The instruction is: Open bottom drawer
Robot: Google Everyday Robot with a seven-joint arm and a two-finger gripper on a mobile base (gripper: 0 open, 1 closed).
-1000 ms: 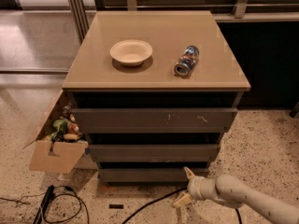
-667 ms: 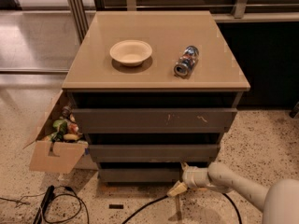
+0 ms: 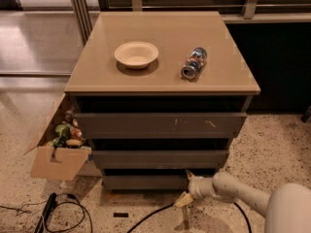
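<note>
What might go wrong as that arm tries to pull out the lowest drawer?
1. The bottom drawer has a flat front with no handle, so the gripper, low at its right end, may slip off.
2. A black cable lies on the floor just in front and might snag.
3. The can lies on its side on top; a jolt might roll it.
</note>
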